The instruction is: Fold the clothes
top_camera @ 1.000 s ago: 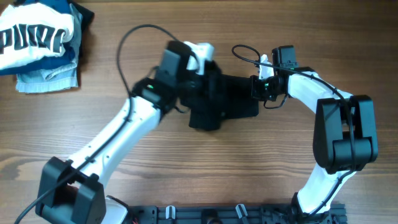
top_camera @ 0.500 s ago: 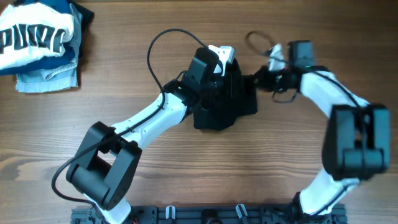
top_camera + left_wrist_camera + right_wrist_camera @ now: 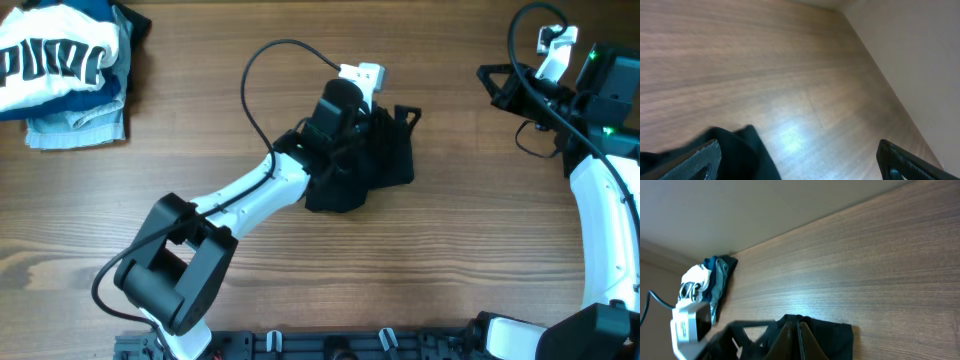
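Note:
The clothes (image 3: 375, 170) are a black garment lying folded in a compact lump at the table's middle. My left gripper (image 3: 388, 118) hovers over the lump's far edge with its jaws spread wide. In the left wrist view the left gripper (image 3: 797, 150) holds nothing; a black cloth corner (image 3: 747, 157) lies beside the left finger (image 3: 702, 160). My right gripper (image 3: 490, 78) is up at the far right, well clear of the garment. In the right wrist view the right gripper (image 3: 800, 340) is shut on nothing, and the black cloth (image 3: 835, 337) lies beyond it.
A white garment with dark letters (image 3: 55, 55) lies on a light blue one (image 3: 80, 128) at the far left corner; the pile (image 3: 705, 285) also shows in the right wrist view. The left arm's cable (image 3: 255, 70) loops above the table. A wall runs along the far edge.
My left gripper has opened and let go of the black cloth. The right arm has swung away to the far right, off the garment, still shut.

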`<state>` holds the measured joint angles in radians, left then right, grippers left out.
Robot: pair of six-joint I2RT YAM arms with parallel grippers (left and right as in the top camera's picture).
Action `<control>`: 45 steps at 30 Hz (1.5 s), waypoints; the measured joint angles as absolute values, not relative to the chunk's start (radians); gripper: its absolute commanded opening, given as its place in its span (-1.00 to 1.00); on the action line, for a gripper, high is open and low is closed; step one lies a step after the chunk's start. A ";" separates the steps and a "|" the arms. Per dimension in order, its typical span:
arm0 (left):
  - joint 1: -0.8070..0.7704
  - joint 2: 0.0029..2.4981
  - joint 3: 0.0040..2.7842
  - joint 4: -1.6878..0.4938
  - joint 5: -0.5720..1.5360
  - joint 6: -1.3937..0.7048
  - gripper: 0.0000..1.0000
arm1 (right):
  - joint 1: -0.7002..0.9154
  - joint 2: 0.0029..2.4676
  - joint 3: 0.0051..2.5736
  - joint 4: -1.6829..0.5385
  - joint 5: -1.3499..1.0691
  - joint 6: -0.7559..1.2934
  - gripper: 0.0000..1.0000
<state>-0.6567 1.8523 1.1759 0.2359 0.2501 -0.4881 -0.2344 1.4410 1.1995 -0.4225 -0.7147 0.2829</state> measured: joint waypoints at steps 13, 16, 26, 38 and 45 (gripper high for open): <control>-0.180 1.357 1.194 -0.229 0.216 -0.485 0.99 | -0.003 1.543 1.199 -0.488 -0.660 0.179 0.24; -0.138 1.348 1.195 -0.339 0.209 -0.484 1.00 | 0.127 1.589 1.199 -0.502 -0.601 0.147 0.46; -0.126 1.378 1.193 -0.447 0.146 -0.484 1.00 | 0.327 1.710 1.199 -0.550 -0.468 -0.152 0.47; -0.126 1.378 1.193 -0.449 0.127 -0.484 0.99 | 0.338 1.828 1.199 -0.447 -0.323 -0.283 0.72; -0.126 1.378 1.193 -0.449 0.127 -0.484 1.00 | 0.338 1.828 1.200 -0.559 -0.314 -0.319 0.33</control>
<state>-0.1257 1.3785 1.1931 -0.4488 0.1272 -0.4843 0.3378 1.8282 1.1995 -0.5591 -0.3141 -0.3191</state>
